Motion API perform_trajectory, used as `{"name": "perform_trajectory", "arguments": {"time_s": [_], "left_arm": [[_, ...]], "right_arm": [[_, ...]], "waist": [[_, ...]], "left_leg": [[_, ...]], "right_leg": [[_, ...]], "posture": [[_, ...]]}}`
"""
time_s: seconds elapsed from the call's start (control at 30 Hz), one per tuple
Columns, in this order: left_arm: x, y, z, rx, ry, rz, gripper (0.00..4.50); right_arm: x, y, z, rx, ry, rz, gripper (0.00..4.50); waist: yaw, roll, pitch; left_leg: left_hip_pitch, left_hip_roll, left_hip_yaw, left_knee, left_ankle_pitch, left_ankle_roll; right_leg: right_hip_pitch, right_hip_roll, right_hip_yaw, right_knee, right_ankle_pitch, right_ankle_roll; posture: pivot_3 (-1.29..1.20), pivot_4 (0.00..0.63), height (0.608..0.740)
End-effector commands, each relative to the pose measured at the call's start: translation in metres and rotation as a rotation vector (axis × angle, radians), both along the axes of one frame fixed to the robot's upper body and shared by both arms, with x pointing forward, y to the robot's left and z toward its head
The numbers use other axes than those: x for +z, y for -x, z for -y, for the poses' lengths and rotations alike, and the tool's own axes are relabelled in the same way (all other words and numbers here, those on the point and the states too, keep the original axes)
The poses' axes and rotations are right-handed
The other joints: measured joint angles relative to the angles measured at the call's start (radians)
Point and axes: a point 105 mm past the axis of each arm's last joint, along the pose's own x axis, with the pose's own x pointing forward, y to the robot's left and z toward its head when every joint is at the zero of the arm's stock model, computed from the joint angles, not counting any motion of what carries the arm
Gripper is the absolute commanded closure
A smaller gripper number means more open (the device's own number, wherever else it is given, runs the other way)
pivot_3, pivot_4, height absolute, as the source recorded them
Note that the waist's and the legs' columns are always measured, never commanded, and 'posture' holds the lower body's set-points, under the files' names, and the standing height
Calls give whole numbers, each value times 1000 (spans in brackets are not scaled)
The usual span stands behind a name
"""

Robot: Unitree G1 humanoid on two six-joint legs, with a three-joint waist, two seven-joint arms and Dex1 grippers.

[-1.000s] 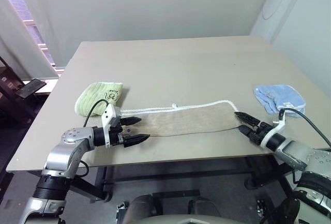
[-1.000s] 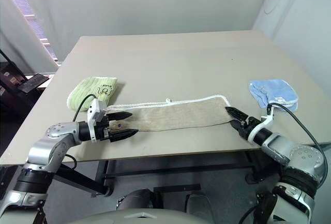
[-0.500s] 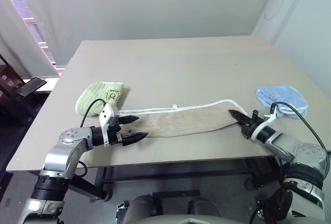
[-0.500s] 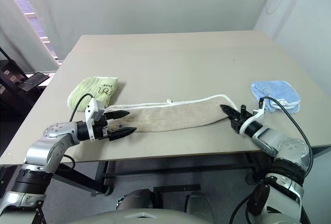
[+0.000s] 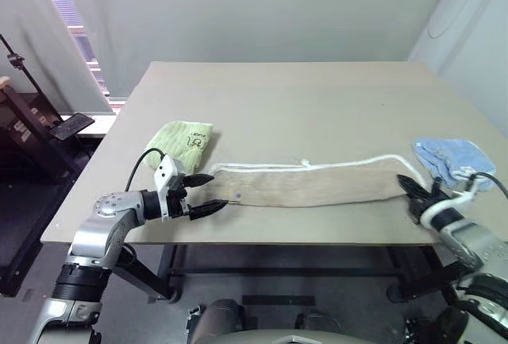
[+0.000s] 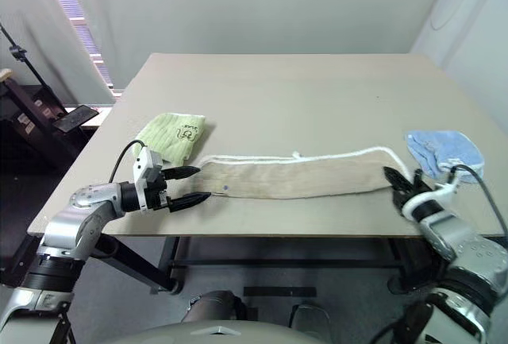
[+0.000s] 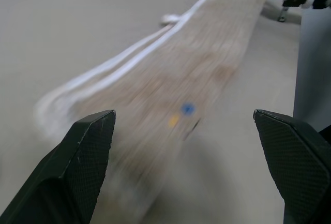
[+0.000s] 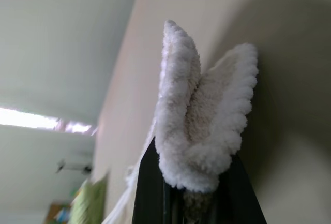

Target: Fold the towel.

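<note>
The towel (image 5: 309, 187) lies as a long beige strip across the near part of the table, its white corded edge (image 5: 349, 161) along the far side. My left gripper (image 5: 216, 191) stands open at the towel's left end, one finger on each side of that end. In the left wrist view the towel (image 7: 207, 63) runs away between the two spread fingers (image 7: 77, 172). My right gripper (image 5: 411, 187) is shut on the towel's right end. The right wrist view shows the fluffy white edge (image 8: 201, 125) pinched between its fingers.
A small light-green cloth (image 5: 184, 141) lies just beyond the towel's left end. A light-blue cloth (image 5: 448, 157) sits near the table's right edge, behind my right gripper. The table (image 5: 302, 98) stretches bare to the far side. Dark stands (image 5: 32, 121) are off its left.
The camera has shifted. My right gripper closed on the towel's right end and moved to the right with it, pulling the strip straighter. The left gripper stayed open at the left end.
</note>
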Motion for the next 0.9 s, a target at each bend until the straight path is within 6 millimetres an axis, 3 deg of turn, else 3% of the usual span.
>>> {"name": "perform_trajectory", "arguments": {"time_s": [0.03, 0.1, 0.43, 0.53, 0.63, 0.77, 0.9], "left_arm": [[15, -4, 3, -21, 15, 42, 0], [16, -5, 3, -16, 14, 40, 0], [17, -4, -1, 8, 6, 40, 0], [17, -2, -3, 10, 2, 39, 0], [16, -3, -2, 10, -3, 38, 0], [16, -5, -1, 13, -8, 42, 0], [15, -5, -2, 15, -12, 42, 0]], "right_arm": [[11, 4, 1, 31, 31, 24, 4494], [16, 1, -11, 97, 58, 40, 4494], [59, -5, -11, 217, 252, 120, 4494], [90, -2, -39, 395, 369, 202, 4494], [107, 1, -67, 552, 462, 245, 4494], [107, 5, -100, 731, 628, 260, 4494], [94, 6, -130, 866, 769, 260, 4494]], "waist": [[-3, 0, 0], [-3, 0, 0], [-4, 2, 1], [-4, 5, 2], [-5, 4, 2], [-3, 3, 2], [-1, 2, 3]], "left_leg": [[0, 0, 2, 0, -1, 2], [0, 0, 5, -6, -1, 3], [1, 4, 9, -21, 7, -3], [1, 4, 9, -21, 7, -3], [1, 5, 9, -21, 7, -3], [1, 5, 9, -21, 7, -3], [1, 4, 9, -21, 7, -3]], "right_leg": [[0, 0, 1, -2, 2, 3], [0, 0, 3, -10, 9, 17], [-6, 3, 3, -7, 8, 25], [-7, 3, 3, -6, 7, 25], [-8, 2, 3, -6, 7, 25], [-12, 2, 3, -6, 7, 25], [-12, 2, 3, -6, 7, 25]], "posture": [[0, 0, 715], [0, 0, 715], [0, 0, 715], [0, 0, 715], [0, 0, 715], [0, 0, 715], [0, 0, 715]]}}
